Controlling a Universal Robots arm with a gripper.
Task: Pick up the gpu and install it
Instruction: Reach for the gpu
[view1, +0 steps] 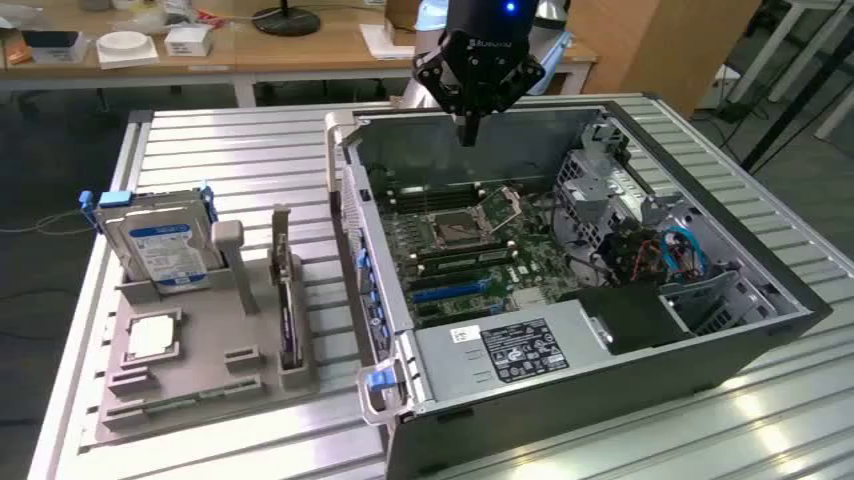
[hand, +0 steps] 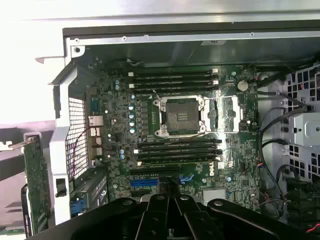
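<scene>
1. Hanging straight down over the open computer case (view1: 641, 380) with gripper (view1: 467, 135) fingers pinched together on nothing.
2. Standing on edge in the grey tray (view1: 174, 400), at the exterior view's left of the case: gpu (view1: 284, 300).

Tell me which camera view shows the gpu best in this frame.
The exterior view: the gpu stands on edge in the gray holder, whole length visible, far from the gripper above the open case. The wrist view catches part of its green board outside the case wall, cut off by the frame.

A lab: open computer case (view1: 627, 395) on slatted metal bench (view1: 227, 150), desks (view1: 267, 52) behind
</scene>
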